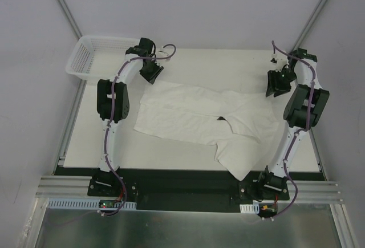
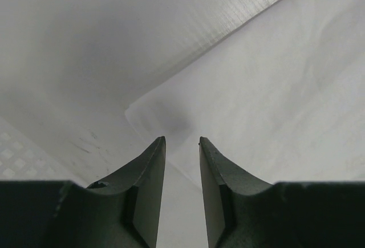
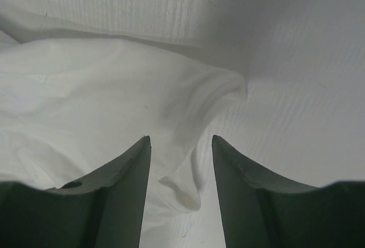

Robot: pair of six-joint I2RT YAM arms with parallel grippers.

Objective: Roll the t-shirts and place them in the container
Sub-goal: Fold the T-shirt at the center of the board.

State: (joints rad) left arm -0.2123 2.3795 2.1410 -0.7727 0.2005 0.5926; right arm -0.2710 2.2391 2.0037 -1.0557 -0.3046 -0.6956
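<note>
Left arm (image 1: pixel 111 101) extended forward, elbow raised; left gripper (image 1: pixel 151 72) pointing down, fingers narrowly parted. Right arm (image 1: pixel 305 106) likewise extended; right gripper (image 1: pixel 278 85) angled down, fingers wider apart, apparently gripping nothing.

soft matt cotton t-shirt (image 1: pixel 194 114)

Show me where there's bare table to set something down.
Two bare patches of table: the far strip beyond the t-shirt, between the left pincer and right pincer; and the near-left stretch bordered by the left arm and the t-shirt's near edge. Crowded: the middle and near right under the t-shirt, and the far-left corner by the basket.
</note>
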